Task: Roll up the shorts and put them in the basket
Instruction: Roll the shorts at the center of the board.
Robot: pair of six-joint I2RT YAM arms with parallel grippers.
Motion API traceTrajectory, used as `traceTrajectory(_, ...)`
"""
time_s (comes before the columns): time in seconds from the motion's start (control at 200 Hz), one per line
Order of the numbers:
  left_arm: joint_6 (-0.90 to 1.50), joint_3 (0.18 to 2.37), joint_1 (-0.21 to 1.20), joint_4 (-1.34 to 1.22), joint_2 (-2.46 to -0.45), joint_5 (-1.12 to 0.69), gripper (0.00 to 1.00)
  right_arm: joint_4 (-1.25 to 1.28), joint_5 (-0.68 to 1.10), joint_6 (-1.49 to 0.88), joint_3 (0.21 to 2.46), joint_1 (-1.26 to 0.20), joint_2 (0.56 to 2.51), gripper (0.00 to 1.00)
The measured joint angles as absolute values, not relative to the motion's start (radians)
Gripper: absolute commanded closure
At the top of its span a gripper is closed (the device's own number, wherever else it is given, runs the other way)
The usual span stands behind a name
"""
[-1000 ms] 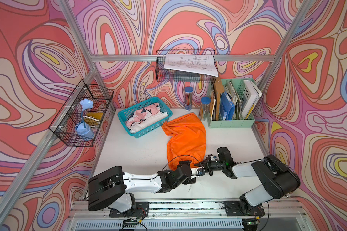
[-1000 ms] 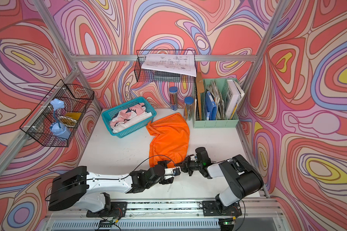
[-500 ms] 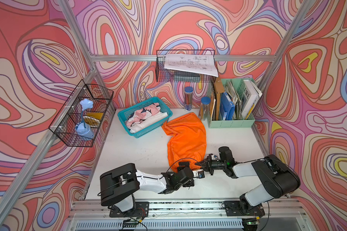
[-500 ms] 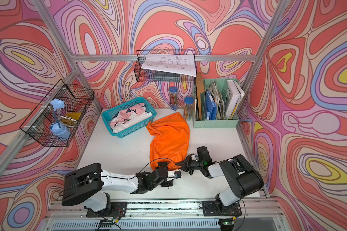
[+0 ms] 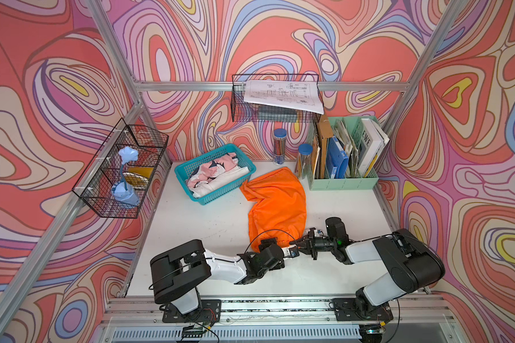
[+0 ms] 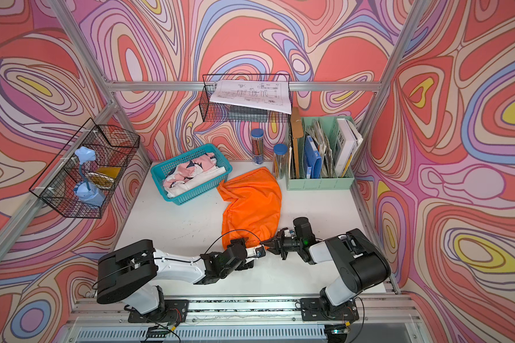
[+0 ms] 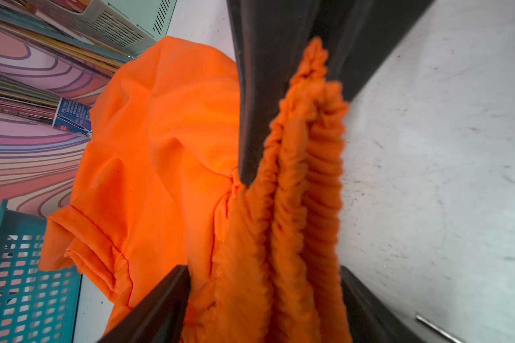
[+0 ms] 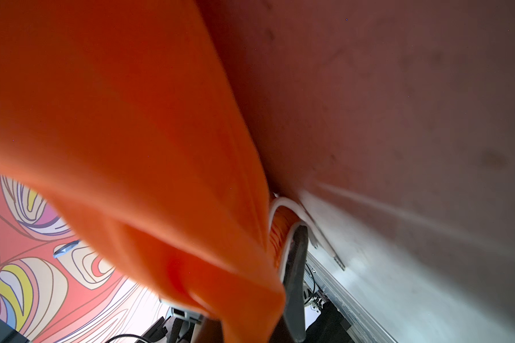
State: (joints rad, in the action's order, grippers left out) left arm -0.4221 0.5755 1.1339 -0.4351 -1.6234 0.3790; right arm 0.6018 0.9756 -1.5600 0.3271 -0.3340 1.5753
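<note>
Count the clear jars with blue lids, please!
2. The farther clear blue-lidded jar stands at the back of the white table; the nearer clear blue-lidded jar, beside the mint-green file organizer. None seems hidden.

Robot lab cell (aluminium frame [image 5: 191, 86])

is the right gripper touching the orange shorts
Touching. In the right wrist view, the orange shorts and their white drawstring lie against one of the fingers of the right gripper.
</note>
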Motion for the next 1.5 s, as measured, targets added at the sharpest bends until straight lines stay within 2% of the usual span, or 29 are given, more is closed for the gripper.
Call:
traceTrajectory(0.16, -0.411, 0.575, 1.125, -0.435, -1.623, 0.352, 0.53, 0.614, 0.986, -1.552, 0.327, -0.324, 1.575, 1.00)
traceTrajectory(0.285, -0.410, 0.575, 1.121, -0.429, -1.619, 0.332, 0.76, 0.615, 0.993, -1.536, 0.326, -0.313, 1.578, 1.00)
traceTrajectory(0.35, -0.407, 0.575, 1.115, -0.411, -1.604, 0.318, 0.92, 0.606, 0.995, -1.517, 0.326, -0.308, 1.580, 1.00)
traceTrajectory(0.406, -0.401, 0.577, 1.110, -0.393, -1.588, 0.306, 1.00, 0.589, 0.997, -1.498, 0.327, -0.307, 1.580, 1.00)
traceTrajectory(0.496, -0.399, 0.579, 1.103, -0.366, -1.569, 0.286, 1.00, 0.570, 1.005, -1.472, 0.331, -0.307, 1.580, 0.89)
traceTrajectory(0.756, -0.379, 0.610, 1.068, -0.268, -1.539, 0.229, 1.00, 0.436, 1.011, -1.358, 0.369, -0.301, 1.579, 0.37)
traceTrajectory(0.846, -0.366, 0.629, 1.052, -0.221, -1.523, 0.196, 1.00, 0.301, 0.972, -1.275, 0.408, -0.296, 1.553, 0.27)
traceTrajectory(1.157, -0.346, 0.700, 1.031, -0.048, -1.434, 0.083, 1.00, -0.088, 0.758, -1.001, 0.575, -0.240, 1.405, 0.23)
traceTrajectory(1.387, -0.343, 0.785, 1.003, 0.087, -1.462, -0.037, 1.00, -0.246, 0.601, -0.885, 0.590, -0.233, 1.306, 0.23)
traceTrajectory(1.502, -0.342, 0.822, 0.971, 0.140, -1.508, -0.126, 1.00, -0.307, 0.499, -0.806, 0.589, -0.230, 1.192, 0.24)
